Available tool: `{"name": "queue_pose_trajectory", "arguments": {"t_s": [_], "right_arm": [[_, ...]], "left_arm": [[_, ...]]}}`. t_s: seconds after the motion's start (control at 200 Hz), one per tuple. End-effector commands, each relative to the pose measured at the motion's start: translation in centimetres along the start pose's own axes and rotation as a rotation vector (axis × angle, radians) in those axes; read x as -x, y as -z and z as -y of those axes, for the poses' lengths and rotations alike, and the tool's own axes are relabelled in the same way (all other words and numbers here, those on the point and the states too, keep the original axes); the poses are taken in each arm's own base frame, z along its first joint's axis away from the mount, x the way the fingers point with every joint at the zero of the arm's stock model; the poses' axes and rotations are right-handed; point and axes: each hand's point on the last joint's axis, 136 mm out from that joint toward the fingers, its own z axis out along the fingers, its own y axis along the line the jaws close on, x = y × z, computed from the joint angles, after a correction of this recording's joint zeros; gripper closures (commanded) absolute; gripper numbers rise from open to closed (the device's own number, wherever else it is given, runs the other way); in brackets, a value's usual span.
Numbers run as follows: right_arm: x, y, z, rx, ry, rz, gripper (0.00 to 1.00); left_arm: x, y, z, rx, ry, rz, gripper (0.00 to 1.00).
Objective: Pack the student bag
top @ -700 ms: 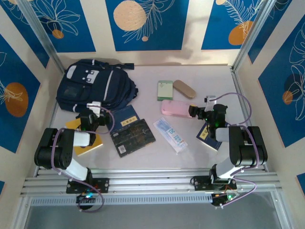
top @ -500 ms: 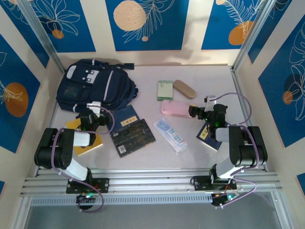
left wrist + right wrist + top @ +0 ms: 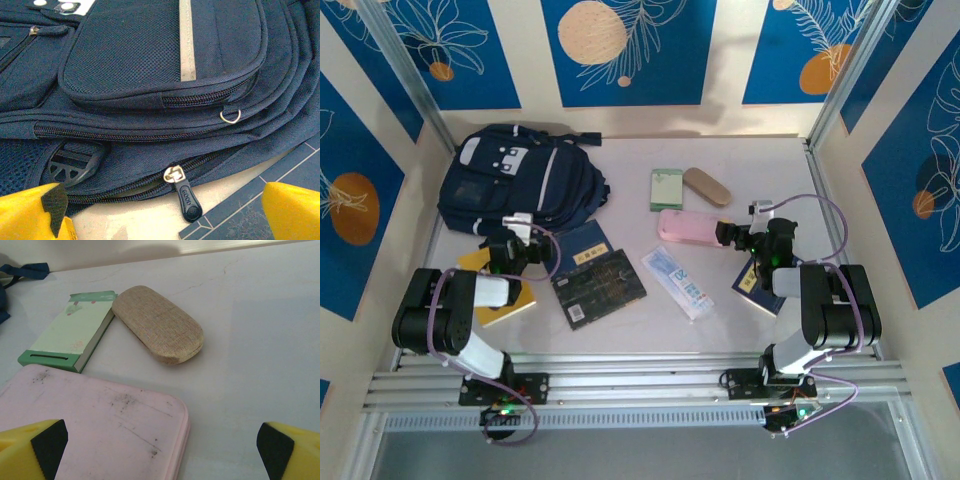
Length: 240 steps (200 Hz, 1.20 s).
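The left tool, jaws spread wide and holding nothing, sits at the near edge of the student bag. The bag lies flat on the counter, with a zipper pull just ahead of that tool. Right of the bag lie a green notebook and a tan case. Farther right of the bag, the right tool gapes empty at the end of a pink case.
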Motion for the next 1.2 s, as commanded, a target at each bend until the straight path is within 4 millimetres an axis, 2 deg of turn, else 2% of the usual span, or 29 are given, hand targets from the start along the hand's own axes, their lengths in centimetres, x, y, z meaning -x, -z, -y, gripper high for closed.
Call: {"name": "queue_pose_trajectory", "arguments": {"t_s": [0.0,0.46,0.525,0.605,0.64,0.685,0.8,0.875,0.935,0.99,1.08,1.135,1.195], "right_arm": [[0.1,0.1,-0.2,0.016,0.020,0.005,0.01],[0.1,0.1,-0.2,0.015,0.020,0.005,0.01],[0.1,0.2,-0.4,0.026,0.025,0.012,0.01],[0.7,0.7,-2.7,0.128,0.084,0.009,0.01],[1.2,1.0,-3.1,0.106,0.100,-0.018,0.01],[2.9,1.5,-3.7,0.075,0.128,-0.018,0.01],[7.9,4.5,-7.5,0.092,0.196,0.085,0.01],[10.9,7.3,-11.3,0.144,0.224,0.143,0.01],[12.7,9.9,-14.7,0.223,0.244,0.184,0.01],[13.7,12.3,-17.5,0.297,0.255,0.208,0.01],[14.8,16.0,-21.2,0.404,0.265,0.192,0.01],[15.6,17.8,-22.3,0.412,0.261,0.168,0.01],[16.6,19.3,-22.3,0.370,0.226,0.116,0.01]], "left_arm": [[1.8,0.0,0.1,0.006,-0.016,0.051,0.00],[1.8,0.2,0.1,0.010,-0.016,0.061,0.00],[2.6,0.6,0.1,0.010,-0.022,0.063,0.00],[4.2,1.8,0.3,-0.004,-0.033,0.061,0.00],[5.0,2.4,0.5,-0.007,-0.044,0.070,0.00],[6.8,3.6,0.9,-0.006,-0.081,0.109,0.00],[12.5,7.7,3.6,-0.088,-0.174,0.205,0.00],[15.4,10.4,4.9,-0.145,-0.097,0.228,0.00],[17.0,12.5,5.2,-0.152,0.005,0.202,0.00],[17.9,14.5,5.8,-0.193,0.096,0.144,0.00],[18.9,17.1,7.8,-0.302,0.119,0.055,0.00],[19.2,18.7,8.9,-0.357,0.113,-0.002,0.00],[19.0,19.9,8.9,-0.360,0.140,-0.055,0.00]]}}
